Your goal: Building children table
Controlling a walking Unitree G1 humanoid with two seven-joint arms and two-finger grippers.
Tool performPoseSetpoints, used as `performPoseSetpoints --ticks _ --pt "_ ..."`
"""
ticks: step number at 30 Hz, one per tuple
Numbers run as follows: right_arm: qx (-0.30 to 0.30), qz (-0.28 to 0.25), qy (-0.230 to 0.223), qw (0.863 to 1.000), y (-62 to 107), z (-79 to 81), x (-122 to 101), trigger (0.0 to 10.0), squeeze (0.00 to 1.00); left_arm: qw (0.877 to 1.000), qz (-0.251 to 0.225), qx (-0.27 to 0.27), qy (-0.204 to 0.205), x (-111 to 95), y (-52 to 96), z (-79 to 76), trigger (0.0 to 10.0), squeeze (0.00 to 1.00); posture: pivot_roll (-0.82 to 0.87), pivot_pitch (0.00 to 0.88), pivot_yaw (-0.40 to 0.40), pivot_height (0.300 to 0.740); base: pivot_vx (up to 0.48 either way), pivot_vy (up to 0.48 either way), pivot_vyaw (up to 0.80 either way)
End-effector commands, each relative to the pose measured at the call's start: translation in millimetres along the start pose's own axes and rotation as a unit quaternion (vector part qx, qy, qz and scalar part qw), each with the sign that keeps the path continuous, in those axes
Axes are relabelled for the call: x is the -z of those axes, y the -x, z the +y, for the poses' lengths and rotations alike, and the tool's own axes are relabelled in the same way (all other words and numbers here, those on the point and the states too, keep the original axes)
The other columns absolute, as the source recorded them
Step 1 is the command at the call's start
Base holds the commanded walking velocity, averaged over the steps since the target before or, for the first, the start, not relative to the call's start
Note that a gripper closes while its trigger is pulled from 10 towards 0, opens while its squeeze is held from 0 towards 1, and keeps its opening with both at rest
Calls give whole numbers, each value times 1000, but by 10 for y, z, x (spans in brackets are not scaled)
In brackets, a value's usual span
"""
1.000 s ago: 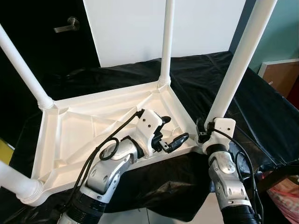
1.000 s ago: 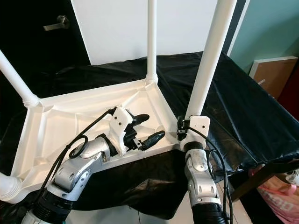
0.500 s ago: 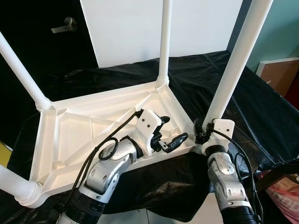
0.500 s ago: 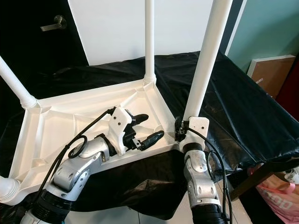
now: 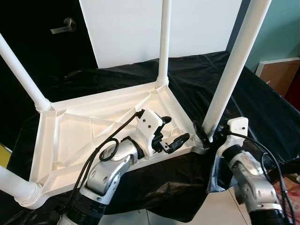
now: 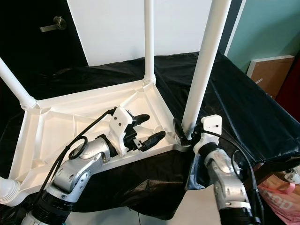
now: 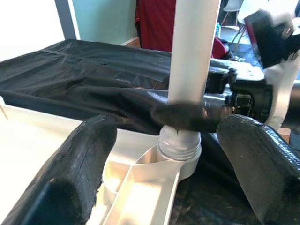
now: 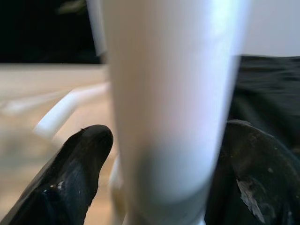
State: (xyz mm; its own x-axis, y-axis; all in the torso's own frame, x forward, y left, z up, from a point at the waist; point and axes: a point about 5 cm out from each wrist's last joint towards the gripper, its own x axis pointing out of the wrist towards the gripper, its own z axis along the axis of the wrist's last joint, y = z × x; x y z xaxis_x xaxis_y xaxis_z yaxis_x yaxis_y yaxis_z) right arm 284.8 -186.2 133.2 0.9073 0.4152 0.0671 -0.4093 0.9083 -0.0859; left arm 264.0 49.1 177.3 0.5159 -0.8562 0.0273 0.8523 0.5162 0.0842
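Right gripper [image 6: 183, 132] is being held open around the base of the near table leg [image 6: 205, 61], just above its corner socket [image 7: 180, 149] in the upturned tabletop [image 6: 56, 122]. Left gripper [image 6: 145, 129] is being held spread beside it. Judged: seating the leg; twisting seems needed next.

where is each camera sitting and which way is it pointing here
Left and right eye views: on the head, looking down at the upturned white table on black cloth; both arms show.
Left wrist view: along the open left end effector toward the near-right leg and its socket.
Right wrist view: close on that leg, right end effector around it.
Shared: the same leg, seen from both wrists.
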Motion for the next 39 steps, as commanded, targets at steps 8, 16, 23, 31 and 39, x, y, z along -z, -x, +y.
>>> performPoseSetpoints --ticks 8,16,23,31,39 --pt "-86 33 3 996 -185 30 54 10000 0 1000 -1 28 -6 -17 -20 -15 10000 0 -190 9 15 740 0 0 0" --pt "-118 42 18 992 -296 42 94 0 0 1000 -1 21 -9 -30 -5 13 10000 0 -178 6 13 740 0 0 0" --pt "-103 53 -8 993 -288 10 128 10000 0 1000 4 6 -6 -16 78 1 10000 0 -137 11 -10 740 0 0 0" --pt "-4 53 -18 998 -312 25 162 10000 0 1000 3 -1 -7 -13 98 9 10000 0 -131 5 -21 740 0 0 0" --pt "141 49 -43 988 -355 206 242 10000 0 1000 7 -1 -6 7 88 -7 10000 0 -148 0 -8 740 0 0 0"
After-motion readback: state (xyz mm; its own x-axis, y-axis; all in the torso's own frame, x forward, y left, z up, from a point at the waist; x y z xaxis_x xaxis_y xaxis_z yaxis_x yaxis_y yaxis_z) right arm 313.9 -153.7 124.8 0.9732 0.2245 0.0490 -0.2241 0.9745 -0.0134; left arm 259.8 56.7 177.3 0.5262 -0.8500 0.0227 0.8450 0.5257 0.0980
